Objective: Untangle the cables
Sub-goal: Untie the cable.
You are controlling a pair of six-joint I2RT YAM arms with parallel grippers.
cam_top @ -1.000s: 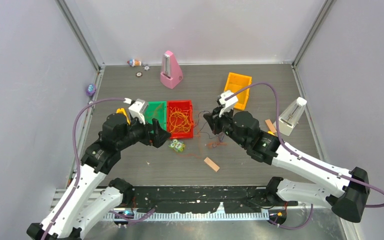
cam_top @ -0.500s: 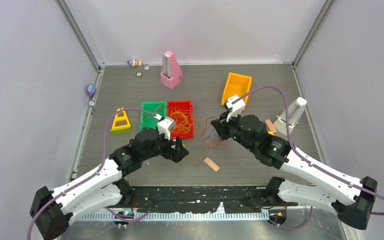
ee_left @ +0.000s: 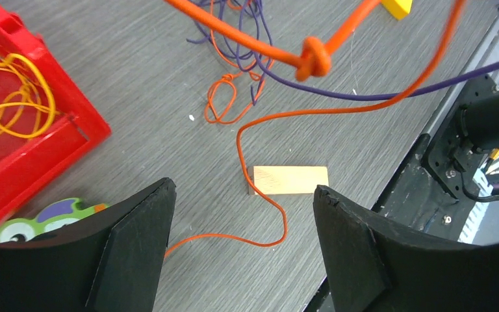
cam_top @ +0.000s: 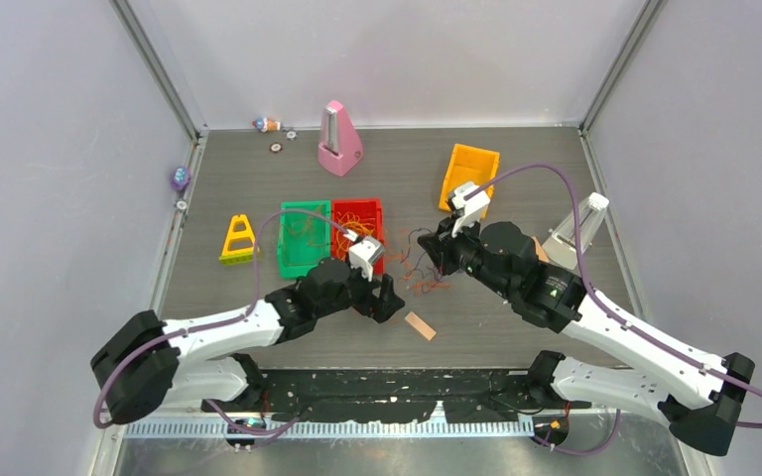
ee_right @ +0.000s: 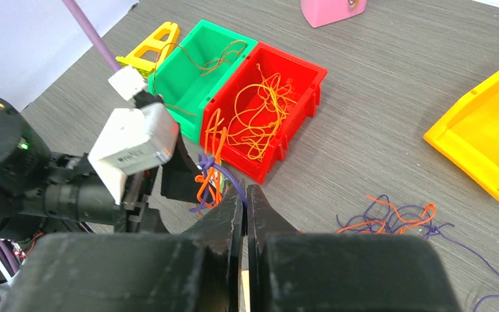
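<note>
Left of the middle of the grey bench [cam_top: 248, 169], a green plastic bin [cam_top: 303, 258] and a red plastic bin [ee_right: 290, 58] stand touching, with yellow-orange strands heaped in the red one. Nearer the front edge, the left hand [ee_left: 243, 188] hovers wide open and empty above a small flat wooden block [ee_left: 290, 179]. The thin orange and dark purple cables [cam_top: 421, 270] sprawl mid-bench. The right hand [ee_right: 243, 195], pinched shut, holds a few strands lifted.
</note>
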